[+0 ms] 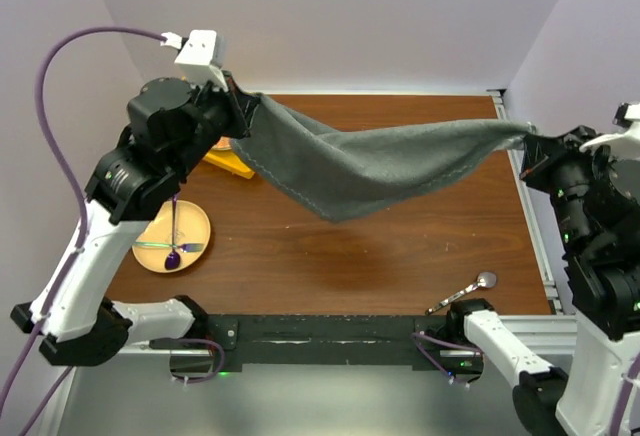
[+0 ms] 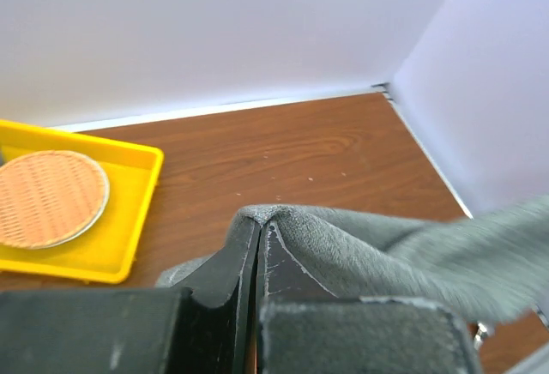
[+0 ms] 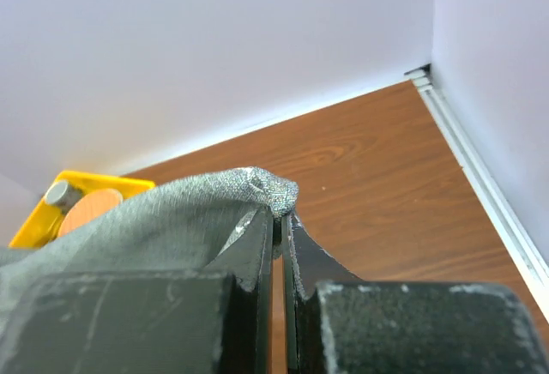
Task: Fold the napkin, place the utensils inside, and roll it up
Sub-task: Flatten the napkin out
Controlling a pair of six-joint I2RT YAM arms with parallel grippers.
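- Top external: clamped tight with the left gripper (image 1: 240,108) on one corner of the napkin (image 1: 380,168), far left.
- Pinched shut with the right gripper (image 1: 530,146) on the opposite corner.
- Slung between both, sagging above the table (image 1: 350,256).

Bright, even light, soft shadow beneath the napkin (image 1: 380,166), wrist-view foregrounds blurry

The napkin (image 1: 380,171) is matt, finely woven cloth. The table (image 1: 330,246) is smooth, faintly shiny wood grain. The tray (image 2: 129,211) is glossy yellow plastic; the disc (image 2: 47,198) in it is perhaps woven straw. On the left gripper (image 2: 260,235), the fingers (image 2: 287,275) are matt black, scuffed.
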